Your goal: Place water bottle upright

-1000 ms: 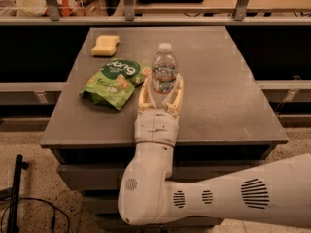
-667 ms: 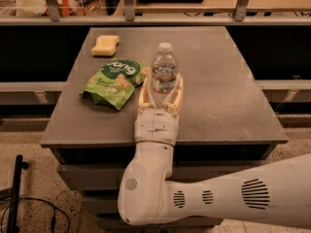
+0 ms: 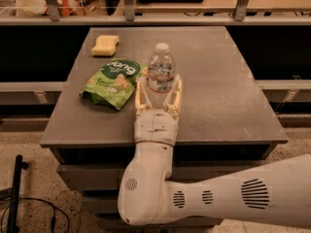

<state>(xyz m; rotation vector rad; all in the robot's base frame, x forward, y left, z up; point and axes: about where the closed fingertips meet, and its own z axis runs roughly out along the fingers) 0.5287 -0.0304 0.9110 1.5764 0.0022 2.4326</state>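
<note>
The water bottle [image 3: 161, 64] is clear and ribbed, with a white cap and a pale label band. It stands upright on the dark grey table [image 3: 218, 91], near the middle and a little toward the front. My gripper [image 3: 159, 84] reaches in from the front edge and sits around the bottle's lower half, one side on each flank. The white arm [image 3: 154, 130] runs down from it to the lower right of the view.
A green snack bag [image 3: 111, 83] lies flat just left of the bottle and the gripper. A yellow sponge [image 3: 105, 45] lies at the table's back left. A shelf rail with metal posts [image 3: 129, 4] runs behind the table.
</note>
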